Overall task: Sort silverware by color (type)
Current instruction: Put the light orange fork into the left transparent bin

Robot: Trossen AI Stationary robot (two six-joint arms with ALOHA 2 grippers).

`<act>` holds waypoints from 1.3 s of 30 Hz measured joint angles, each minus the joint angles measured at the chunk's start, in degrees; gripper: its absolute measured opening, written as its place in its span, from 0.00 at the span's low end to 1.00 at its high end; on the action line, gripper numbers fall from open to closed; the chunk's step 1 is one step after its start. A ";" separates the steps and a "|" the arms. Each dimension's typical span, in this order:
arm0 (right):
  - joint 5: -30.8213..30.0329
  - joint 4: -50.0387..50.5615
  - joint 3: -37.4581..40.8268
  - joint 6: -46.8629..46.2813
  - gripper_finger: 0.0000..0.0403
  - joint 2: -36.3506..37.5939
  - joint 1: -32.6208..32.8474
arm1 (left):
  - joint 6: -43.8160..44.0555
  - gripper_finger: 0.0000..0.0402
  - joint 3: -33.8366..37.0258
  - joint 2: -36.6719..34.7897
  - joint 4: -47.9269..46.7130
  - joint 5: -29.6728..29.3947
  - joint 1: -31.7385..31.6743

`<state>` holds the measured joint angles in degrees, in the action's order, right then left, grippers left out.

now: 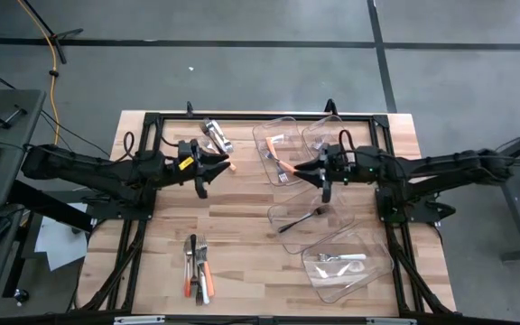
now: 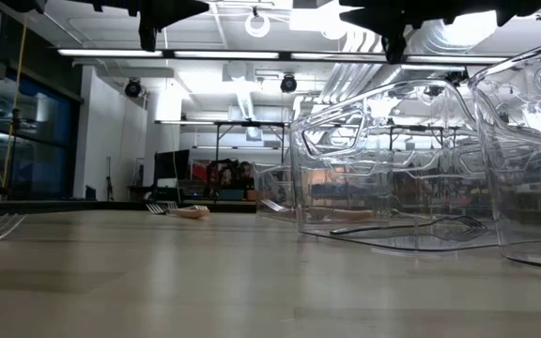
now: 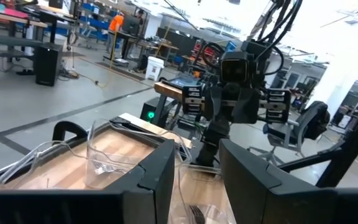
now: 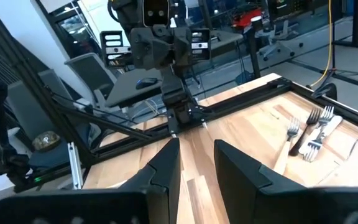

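Silverware lies in groups. A mixed pile of orange-, white- and dark-handled pieces [image 1: 197, 266] rests flat near the table's front left. Silver pieces [image 1: 216, 135] and an orange-handled fork [image 4: 286, 148] lie at the far edge. An orange-handled fork [image 1: 280, 168], a dark fork [image 1: 301, 219] and white-handled pieces [image 1: 341, 258] lie in clear bins. My left gripper [image 1: 217, 169] and right gripper [image 1: 307, 171] hover level above the table's middle, facing each other. Both are open, with nothing between the fingers in the wrist views [image 3: 197, 180] [image 4: 196, 165].
Several clear plastic bins stand on the right half: two at the far side [image 1: 269, 135] [image 1: 329, 134], one in the middle [image 1: 325, 209], one near the front [image 1: 368, 271]. Bare wood [image 1: 242, 226] lies between the near pile and the bins. A black frame [image 1: 242, 116] borders the table.
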<state>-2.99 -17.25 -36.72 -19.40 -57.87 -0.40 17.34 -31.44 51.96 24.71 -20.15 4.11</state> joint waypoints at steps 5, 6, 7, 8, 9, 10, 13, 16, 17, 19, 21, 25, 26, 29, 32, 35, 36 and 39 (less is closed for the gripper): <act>0.01 -0.48 -0.01 0.00 0.21 -1.18 0.00 | -1.47 0.29 0.00 0.00 -0.02 0.05 -0.03; 0.01 -0.51 -0.01 0.00 0.21 -1.34 0.00 | -1.74 0.29 0.00 0.00 0.00 0.05 -0.03; 0.01 -0.59 -0.01 0.00 0.21 -1.45 0.00 | -1.96 0.29 0.00 0.00 0.00 0.07 -0.03; -0.01 -0.52 -0.01 0.00 0.21 -1.48 0.00 | -2.01 0.29 0.00 0.00 -0.02 0.07 -0.03; -0.01 -0.54 -0.01 0.01 0.21 -1.48 0.00 | -1.99 0.29 0.00 0.00 -0.02 0.07 -0.03; -0.04 -0.61 -0.01 0.15 0.21 -1.48 0.00 | -2.03 0.29 0.00 0.00 -0.02 0.07 -0.03; -0.16 -0.61 -0.01 0.30 0.21 -1.48 0.00 | -2.63 0.29 0.00 0.00 -0.02 0.07 -0.03; -0.19 -0.61 -0.01 0.37 0.21 -1.46 0.00 | -2.97 0.29 0.00 0.00 -0.04 0.07 -0.03; -0.19 -0.62 -0.01 0.37 0.21 -1.46 0.00 | -2.97 0.29 0.00 0.00 -0.04 0.05 -0.03; -0.19 -0.61 -0.01 0.38 0.21 -1.46 0.00 | -2.97 0.29 0.00 0.00 -0.04 0.07 -0.03; -0.19 -0.61 -0.01 0.38 0.21 -1.46 0.00 | -2.99 0.29 0.00 0.00 -0.04 0.05 -0.03; -0.21 -0.63 -0.01 0.37 0.21 -1.46 0.00 | -2.99 0.29 0.00 0.00 -0.04 0.05 -0.03; -0.21 -0.61 -0.01 0.38 0.21 -1.44 0.00 | -3.01 0.29 0.00 0.00 -0.04 0.05 -0.03; -0.21 -0.61 -0.01 0.39 0.21 -1.44 0.00 | -3.02 0.29 0.00 0.02 -0.04 0.05 -0.03; -0.21 -0.59 -0.01 0.39 0.21 -1.44 0.00 | -3.04 0.29 0.00 0.02 -0.04 0.05 -0.03; -0.21 -0.56 -0.01 0.38 0.21 -1.44 0.00 | -3.06 0.29 0.00 0.02 -0.04 0.03 -0.03; -0.21 -0.40 -0.01 0.37 0.21 -1.44 0.00 | -3.08 0.29 0.00 0.02 -0.04 0.03 -0.03; -0.21 0.60 -0.03 0.14 0.21 -1.44 0.00 | -3.08 0.29 0.00 0.02 -0.04 0.03 -0.03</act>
<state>-3.20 -16.65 -36.75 -19.26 -59.31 -0.40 14.27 -31.44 51.99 24.67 -20.12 4.08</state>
